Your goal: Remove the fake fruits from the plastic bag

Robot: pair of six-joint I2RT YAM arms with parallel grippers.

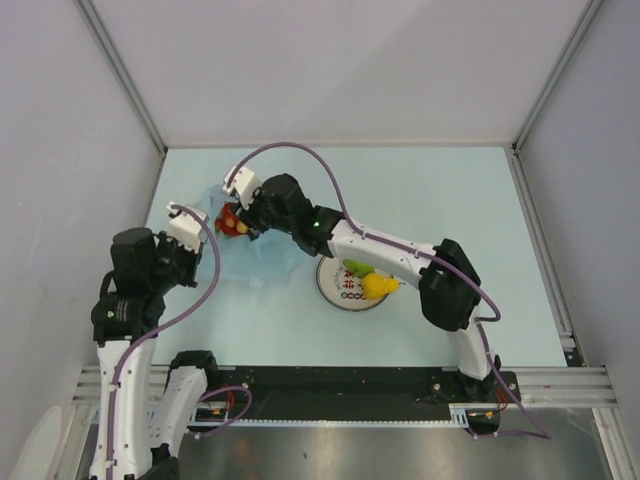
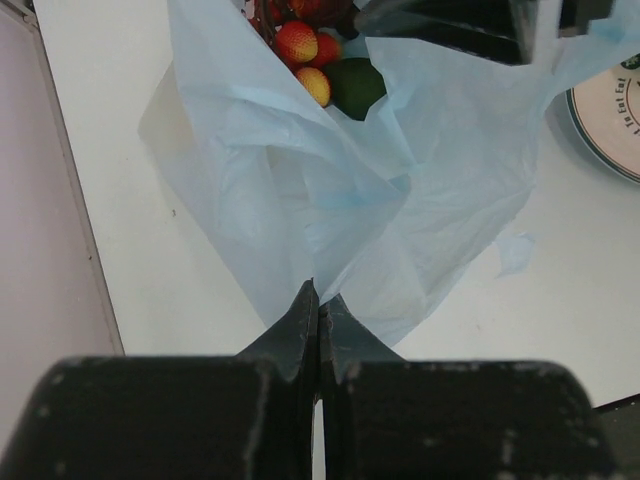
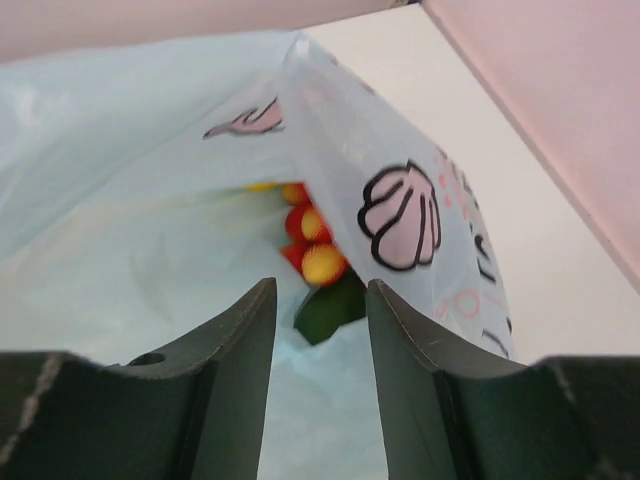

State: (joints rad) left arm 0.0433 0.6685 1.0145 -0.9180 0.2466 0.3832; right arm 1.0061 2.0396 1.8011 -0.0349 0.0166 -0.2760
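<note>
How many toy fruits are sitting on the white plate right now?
2: a green one on the far side of the plate, and a yellow one near its right edge. The right arm covers part of the plate, so another may be hidden.

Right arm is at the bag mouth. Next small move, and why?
Probably ease the right fingers a little deeper into the plastic bag and close on the red berries. They stand open and empty, just short of the cluster, with a dark green piece right beside it. The left fingers are shut on the bag's edge, holding it in place.
</note>
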